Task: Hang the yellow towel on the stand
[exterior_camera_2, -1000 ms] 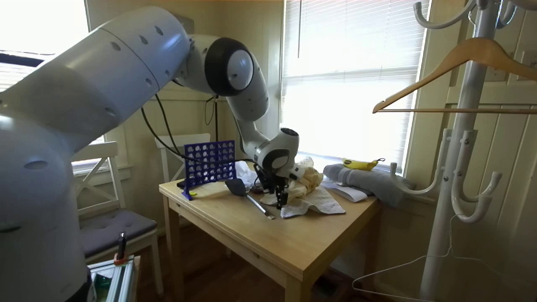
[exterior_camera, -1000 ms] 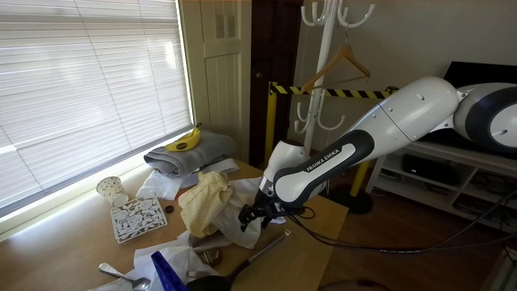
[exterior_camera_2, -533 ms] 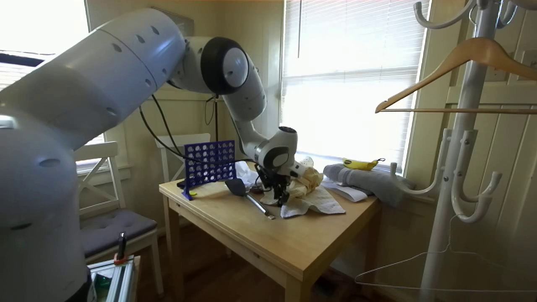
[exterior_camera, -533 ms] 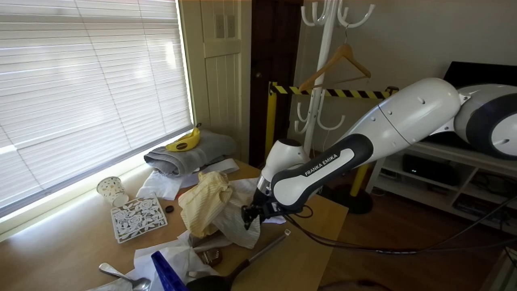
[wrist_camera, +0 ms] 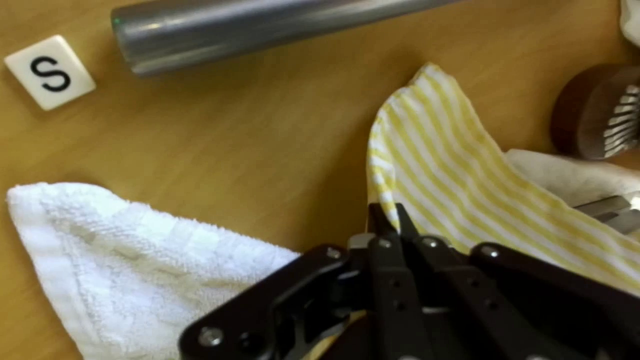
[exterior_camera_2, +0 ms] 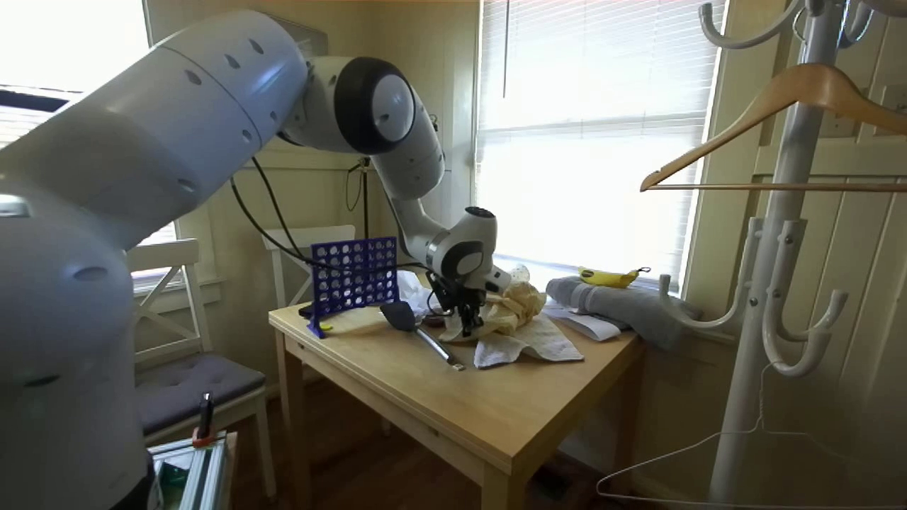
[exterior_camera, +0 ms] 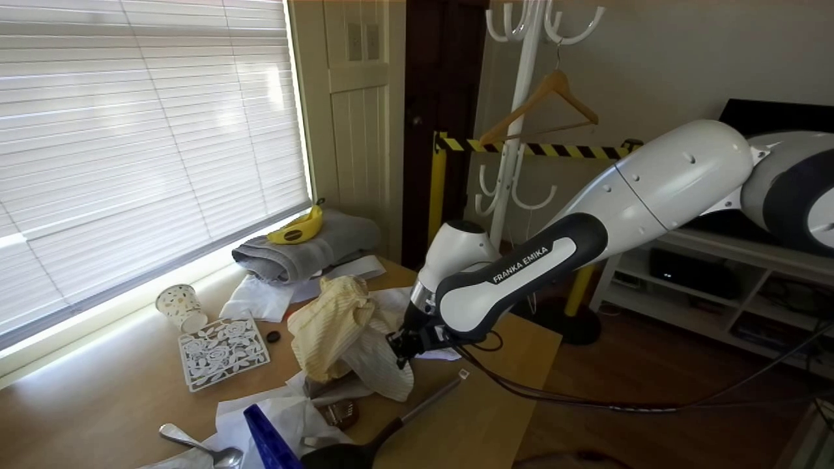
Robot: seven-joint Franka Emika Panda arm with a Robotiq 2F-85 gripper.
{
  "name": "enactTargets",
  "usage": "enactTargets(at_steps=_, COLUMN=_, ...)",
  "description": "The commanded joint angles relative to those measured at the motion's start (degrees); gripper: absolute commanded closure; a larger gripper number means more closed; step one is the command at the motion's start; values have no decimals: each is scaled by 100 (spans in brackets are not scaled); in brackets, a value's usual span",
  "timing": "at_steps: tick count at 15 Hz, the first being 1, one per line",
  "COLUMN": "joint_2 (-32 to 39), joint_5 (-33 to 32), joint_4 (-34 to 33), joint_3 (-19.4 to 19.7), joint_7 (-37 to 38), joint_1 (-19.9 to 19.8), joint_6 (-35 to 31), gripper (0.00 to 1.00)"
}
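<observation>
The yellow-striped towel (wrist_camera: 460,165) lies crumpled on the worktop (wrist_camera: 250,140); for the whole of it I cannot tell one long axis. In the wrist view, its visible strip runs from upper middle to lower right, its corner pointing upward to the metal handle (wrist_camera: 225,32). My fingers (wrist_camera: 392,290) are clenched on its left edge. Left of them lies a white cloth (wrist_camera: 125,275). In both exterior views, the stand (exterior_camera: 526,65) is well apart.

In the wrist view, the yellow-striped towel (wrist_camera: 465,170) is partly hidden by the gripper (wrist_camera: 391,215). In an exterior view, the wooden hanger (exterior_camera_2: 815,81) is cut off at right; in both exterior views, the coat stand (exterior_camera_2: 757,304) at top.
</observation>
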State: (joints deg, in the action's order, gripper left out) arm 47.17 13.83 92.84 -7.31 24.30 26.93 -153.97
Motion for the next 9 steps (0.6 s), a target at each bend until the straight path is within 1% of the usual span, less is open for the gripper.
enactTargets(at_steps=1, joint_2=-624, joint_5=-478, joint_4=554, joint_3=452, joint_7=423, joint_1=346, joint_6=-117, gripper=100)
enactTargets(at_steps=4, joint_2=-1204, joint_5=-1042, joint_4=1055, joint_3=1018, joint_7=781, joint_1=672, joint_6=-398, gripper=100)
enactTargets(at_steps=7, joint_2=-1811, joint_5=-1767, joint_4=1426, joint_3=1531, joint_7=839, joint_1=905, joint_6=-365, gripper=100)
enactTargets(at_steps=9, joint_2=-2222, joint_5=-2190, joint_4=1656, joint_3=1645, joint_7=690, joint_1=874, joint_6=-474, gripper=100)
